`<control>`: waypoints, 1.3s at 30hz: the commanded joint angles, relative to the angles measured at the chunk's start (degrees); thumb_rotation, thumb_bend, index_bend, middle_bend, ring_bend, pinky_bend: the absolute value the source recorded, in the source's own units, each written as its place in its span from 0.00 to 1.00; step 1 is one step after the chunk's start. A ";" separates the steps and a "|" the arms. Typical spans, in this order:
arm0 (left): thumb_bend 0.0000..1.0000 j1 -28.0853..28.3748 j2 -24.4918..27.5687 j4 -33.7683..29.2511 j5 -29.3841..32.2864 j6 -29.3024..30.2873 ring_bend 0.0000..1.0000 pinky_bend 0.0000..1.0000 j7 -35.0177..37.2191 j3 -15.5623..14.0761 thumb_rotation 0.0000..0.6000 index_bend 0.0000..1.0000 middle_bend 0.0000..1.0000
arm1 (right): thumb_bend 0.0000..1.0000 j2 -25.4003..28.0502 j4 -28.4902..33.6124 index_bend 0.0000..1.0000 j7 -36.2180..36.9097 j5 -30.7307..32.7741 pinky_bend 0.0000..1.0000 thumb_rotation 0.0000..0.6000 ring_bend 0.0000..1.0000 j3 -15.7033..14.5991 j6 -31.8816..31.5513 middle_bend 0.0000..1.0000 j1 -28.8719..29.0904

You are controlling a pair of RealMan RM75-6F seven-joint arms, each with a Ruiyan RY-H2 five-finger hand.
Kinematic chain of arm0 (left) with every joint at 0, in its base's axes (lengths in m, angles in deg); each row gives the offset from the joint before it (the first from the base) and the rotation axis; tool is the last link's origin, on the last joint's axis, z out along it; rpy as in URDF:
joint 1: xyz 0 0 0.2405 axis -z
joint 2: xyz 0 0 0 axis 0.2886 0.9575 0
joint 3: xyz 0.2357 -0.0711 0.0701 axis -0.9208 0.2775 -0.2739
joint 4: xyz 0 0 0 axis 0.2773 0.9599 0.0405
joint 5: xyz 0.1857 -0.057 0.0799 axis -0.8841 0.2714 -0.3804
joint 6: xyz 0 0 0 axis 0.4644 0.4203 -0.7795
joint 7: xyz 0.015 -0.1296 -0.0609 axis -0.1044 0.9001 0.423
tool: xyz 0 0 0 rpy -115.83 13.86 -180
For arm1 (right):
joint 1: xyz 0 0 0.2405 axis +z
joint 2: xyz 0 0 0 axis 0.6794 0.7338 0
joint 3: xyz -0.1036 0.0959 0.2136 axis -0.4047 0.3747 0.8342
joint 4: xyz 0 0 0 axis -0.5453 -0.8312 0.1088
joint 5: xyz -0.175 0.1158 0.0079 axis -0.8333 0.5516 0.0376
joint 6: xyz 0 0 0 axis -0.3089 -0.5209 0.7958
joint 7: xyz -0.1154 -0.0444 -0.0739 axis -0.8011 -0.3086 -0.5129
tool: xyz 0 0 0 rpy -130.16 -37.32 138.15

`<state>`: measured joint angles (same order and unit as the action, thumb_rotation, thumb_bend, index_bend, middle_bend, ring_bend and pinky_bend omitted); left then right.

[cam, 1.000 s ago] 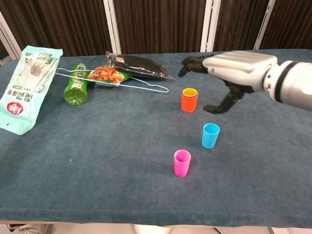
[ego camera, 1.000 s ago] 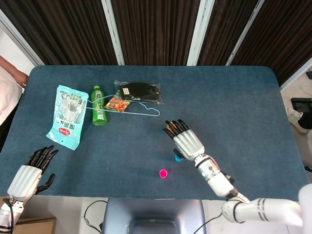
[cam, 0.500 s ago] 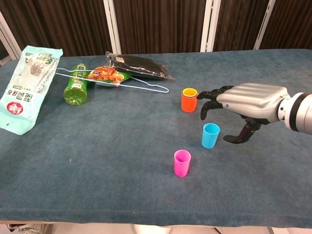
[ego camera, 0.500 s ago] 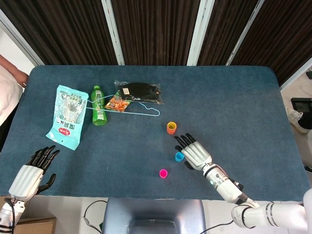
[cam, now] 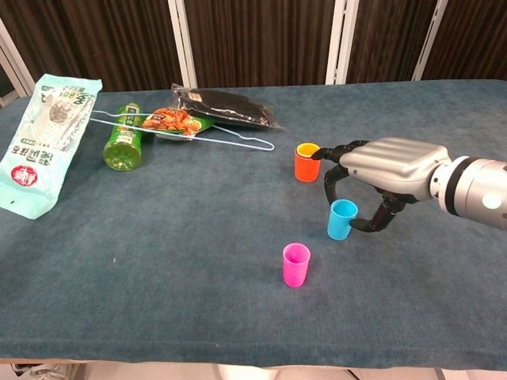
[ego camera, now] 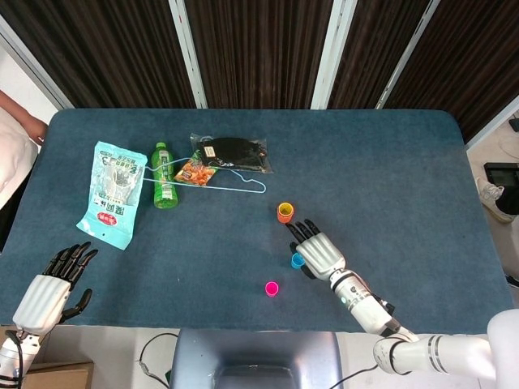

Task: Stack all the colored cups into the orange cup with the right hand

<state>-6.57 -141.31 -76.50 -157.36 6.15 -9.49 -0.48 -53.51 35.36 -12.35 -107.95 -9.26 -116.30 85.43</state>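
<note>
We see the right hand [cam: 379, 170] poised over the blue cup [cam: 342, 219], its fingers [cam: 331, 179] curled down on the cup's far side and its thumb near the cup's right side, though we cannot tell whether they touch it. The orange cup [cam: 307, 162], with a yellow cup [cam: 308, 150] nested inside, stands just left of the fingertips. The pink cup [cam: 295, 264] stands below the hand and to its left, nearer to us on the blue table [cam: 158, 237].

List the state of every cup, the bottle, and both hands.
Orange cup: upright, yellow cup nested inside.
Blue cup: upright, empty.
Pink cup: upright, empty.
Green bottle: lying down.
Right hand: open, curled around blue cup.
Left hand: open, idle.
</note>
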 commanded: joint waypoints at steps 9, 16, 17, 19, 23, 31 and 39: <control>0.46 -0.06 0.14 -0.23 0.07 -0.06 0.00 0.12 0.05 -0.08 1.00 0.00 0.00 | 0.46 -2.53 -1.26 0.60 7.35 -1.30 0.00 1.00 0.00 9.48 -7.97 0.03 -0.10; 0.46 -0.02 0.15 -0.35 0.38 -0.29 0.00 0.12 -0.21 0.04 1.00 0.00 0.00 | 0.46 -8.17 -10.27 0.61 4.12 5.41 0.00 1.00 0.00 16.89 -7.73 0.04 4.61; 0.46 -0.02 0.16 -0.34 0.44 -0.32 0.00 0.12 -0.16 0.06 1.00 0.00 0.00 | 0.46 -8.46 -10.74 0.61 3.27 6.35 0.00 1.00 0.00 17.04 -7.30 0.04 5.02; 0.46 -0.02 0.24 -0.35 0.56 -0.36 0.00 0.12 0.00 0.10 1.00 0.00 0.00 | 0.46 -8.89 -11.24 0.61 1.82 7.65 0.00 1.00 0.00 16.86 -6.78 0.04 5.53; 0.46 -0.01 0.36 -0.36 0.62 -0.40 0.00 0.12 0.21 0.11 1.00 0.00 0.00 | 0.46 -9.60 -12.51 0.61 0.97 8.38 0.00 1.00 0.00 15.96 -6.58 0.04 5.63; 0.46 -0.03 0.31 -0.47 0.65 -0.56 0.00 0.12 -0.08 0.05 1.00 0.00 0.00 | 0.46 -11.79 -16.53 0.60 0.51 9.79 0.00 1.00 0.00 15.05 -4.62 0.04 6.70; 0.46 0.03 0.31 -0.47 0.84 -0.68 0.00 0.12 -0.05 0.19 1.00 0.00 0.00 | 0.46 -13.18 -18.77 0.48 -1.81 11.95 0.00 1.00 0.00 14.09 -3.05 0.04 7.39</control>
<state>-6.53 -141.00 -76.97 -156.51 5.44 -9.56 -0.30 -66.66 16.64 -13.25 -97.04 5.09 -119.93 92.73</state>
